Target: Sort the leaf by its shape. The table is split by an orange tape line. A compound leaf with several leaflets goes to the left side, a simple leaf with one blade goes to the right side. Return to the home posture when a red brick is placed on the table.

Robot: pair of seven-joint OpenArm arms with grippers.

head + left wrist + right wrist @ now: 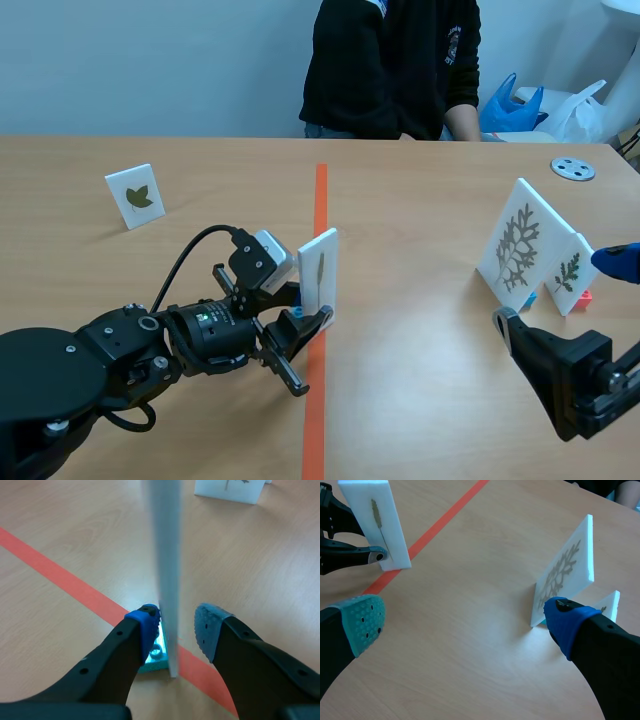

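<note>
Centre card [319, 268] on tape line [320, 195], betw. L fingers [145, 627] — two cards [515, 245] on R side, one card [136, 196] far L

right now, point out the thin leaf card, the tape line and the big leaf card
thin leaf card [318, 268]: scene view, middle of face
tape line [320, 200]: scene view, far stretch
big leaf card [517, 245]: scene view, leaf print

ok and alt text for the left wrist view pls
A white card, seen edge-on, stands upright on a teal base between the open fingers of the left claw, right on the orange tape line. A second card stands farther ahead on the wooden table.
</note>
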